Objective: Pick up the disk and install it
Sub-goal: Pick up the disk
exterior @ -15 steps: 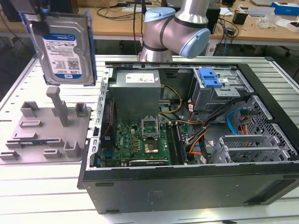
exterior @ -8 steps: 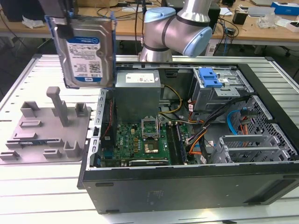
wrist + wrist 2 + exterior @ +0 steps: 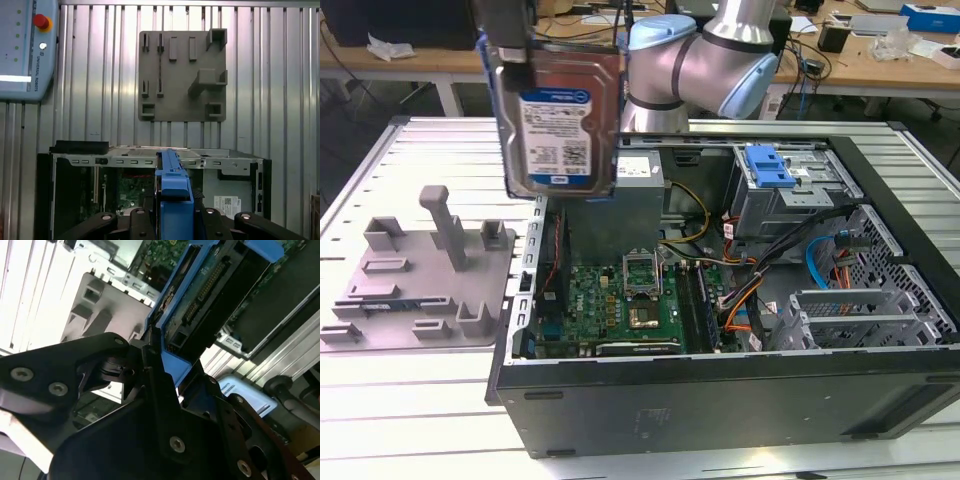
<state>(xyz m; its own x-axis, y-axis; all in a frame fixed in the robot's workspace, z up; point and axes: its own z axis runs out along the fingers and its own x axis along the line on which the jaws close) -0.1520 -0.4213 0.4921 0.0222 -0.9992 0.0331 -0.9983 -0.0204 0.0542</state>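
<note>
The disk (image 3: pixel 558 125) hangs upright in the air, above the gap between the grey fixture and the open computer case. Its white and blue label faces the exterior camera, and a blue bracket runs round its edges. My gripper (image 3: pixel 552 45) is shut on its upper end. In the first wrist view the disk (image 3: pixel 173 192) appears edge-on between the black fingers (image 3: pixel 137 220), over the case's near wall. The second wrist view has the disk's connector edge (image 3: pixel 210 287) facing the camera, with the gripper (image 3: pixel 157 357) clamped on the bracket.
The open computer case (image 3: pixel 720 372) lies on the ribbed metal table, motherboard and cables exposed. A drive cage with a blue latch (image 3: pixel 767 165) sits at its far right. The grey fixture (image 3: pixel 420 270) with upright posts lies to the exterior view's left. A teach pendant (image 3: pixel 25 50) rests on the table.
</note>
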